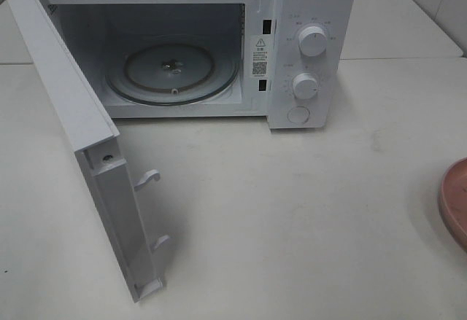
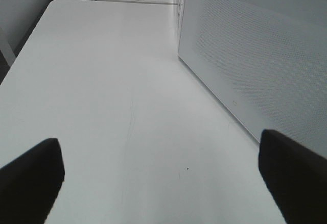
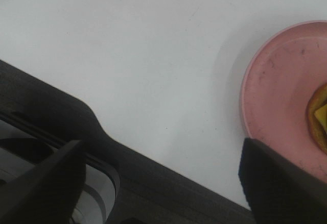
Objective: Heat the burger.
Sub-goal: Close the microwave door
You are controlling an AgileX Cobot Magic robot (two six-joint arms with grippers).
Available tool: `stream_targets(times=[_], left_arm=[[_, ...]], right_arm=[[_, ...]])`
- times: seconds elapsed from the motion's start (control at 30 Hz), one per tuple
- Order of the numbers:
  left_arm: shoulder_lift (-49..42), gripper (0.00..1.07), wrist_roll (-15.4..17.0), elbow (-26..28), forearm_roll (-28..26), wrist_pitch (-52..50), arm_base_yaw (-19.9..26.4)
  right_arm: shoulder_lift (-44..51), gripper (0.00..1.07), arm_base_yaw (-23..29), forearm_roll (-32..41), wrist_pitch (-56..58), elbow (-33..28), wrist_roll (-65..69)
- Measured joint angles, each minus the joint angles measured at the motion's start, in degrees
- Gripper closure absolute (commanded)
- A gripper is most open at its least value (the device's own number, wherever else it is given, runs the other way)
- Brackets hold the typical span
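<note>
**Count of things in view**

One microwave (image 1: 219, 43) is counted, with one open door (image 1: 80, 138), one glass turntable (image 1: 171, 72), two knobs (image 1: 312, 41) and one round button (image 1: 298, 114). One pink plate (image 3: 281, 101) is seen at the tabletop's right edge, carrying what may be one burger (image 3: 319, 117).

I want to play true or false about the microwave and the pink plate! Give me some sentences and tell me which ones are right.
1. The microwave door is wide open. True.
2. The burger is already inside on the glass turntable. False: the turntable is bare; only a yellow edge of the burger shows on the pink plate in the right wrist view.
3. The pink plate sits at the right edge of the table. True.
4. The microwave has three round dials. False: it has two dials and a flat round button beneath.
5. The right gripper has its jaws shut on the plate. False: they are open, holding nothing.
</note>
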State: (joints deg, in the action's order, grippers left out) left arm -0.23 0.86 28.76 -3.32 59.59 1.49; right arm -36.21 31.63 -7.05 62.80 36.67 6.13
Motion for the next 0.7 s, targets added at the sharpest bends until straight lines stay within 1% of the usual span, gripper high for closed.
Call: stream_targets(times=[0.07, 0.1, 0.13, 0.17, 0.23, 0.27, 0.33, 0.37, 0.43, 0.47, 0.5, 0.53, 0.57, 0.6, 0.63, 0.67, 0.7], left_arm=[[0.0, 0.09, 0.0, 0.0, 0.0, 0.0, 0.0], [0.0, 0.09, 0.0, 0.0, 0.0, 0.0, 0.0], [0.0, 0.09, 0.0, 0.0, 0.0, 0.0, 0.0], [0.0, 0.09, 0.0, 0.0, 0.0, 0.0, 0.0], [0.0, 0.09, 0.0, 0.0, 0.0, 0.0, 0.0], [0.0, 0.09, 0.0, 0.0, 0.0, 0.0, 0.0], [0.0, 0.09, 0.0, 0.0, 0.0, 0.0, 0.0], [0.0, 0.09, 0.0, 0.0, 0.0, 0.0, 0.0], [0.0, 0.09, 0.0, 0.0, 0.0, 0.0, 0.0], [0.0, 0.09, 0.0, 0.0, 0.0, 0.0, 0.0], [0.0, 0.09, 0.0, 0.0, 0.0, 0.0, 0.0], [0.0, 0.09, 0.0, 0.0, 0.0, 0.0, 0.0], [0.0, 0.09, 0.0, 0.0, 0.0, 0.0, 0.0], [0.0, 0.09, 0.0, 0.0, 0.0, 0.0, 0.0], [0.0, 0.09, 0.0, 0.0, 0.0, 0.0, 0.0], [0.0, 0.09, 0.0, 0.0, 0.0, 0.0, 0.0], [0.0, 0.09, 0.0, 0.0, 0.0, 0.0, 0.0]], right_arm=[[5.3, 0.31, 0.0, 0.0, 1.7, 0.0, 0.0], [5.3, 0.31, 0.0, 0.0, 1.7, 0.0, 0.0], [8.3, 0.31, 0.0, 0.0, 2.2, -0.1, 0.1], [8.3, 0.31, 0.0, 0.0, 2.2, -0.1, 0.1], [12.1, 0.31, 0.0, 0.0, 2.2, -1.0, 1.4], [12.1, 0.31, 0.0, 0.0, 2.2, -1.0, 1.4], [14.7, 0.31, -0.5, 0.1, 2.2, -3.0, 2.9], [14.7, 0.31, -0.5, 0.1, 2.2, -3.0, 2.9], [16.7, 0.31, -3.3, 0.1, 2.2, -5.0, 4.0], [16.7, 0.31, -3.3, 0.1, 2.2, -5.0, 4.0], [17.9, 0.31, -6.2, 0.1, 2.0, -5.2, 4.0], [17.9, 0.31, -6.2, 0.1, 2.0, -5.2, 4.0], [19.4, 0.31, -9.4, 0.1, 1.4, -5.2, 3.9], [20.2, 0.31, -11.1, 0.1, 1.0, -5.3, 3.4], [20.2, 0.31, -11.1, 0.1, 1.0, -5.3, 3.4], [21.8, 0.31, -14.1, 0.1, -0.4, -6.2, 2.4], [22.7, 0.31, -15.2, 0.1, -1.4, -6.6, 2.1]])
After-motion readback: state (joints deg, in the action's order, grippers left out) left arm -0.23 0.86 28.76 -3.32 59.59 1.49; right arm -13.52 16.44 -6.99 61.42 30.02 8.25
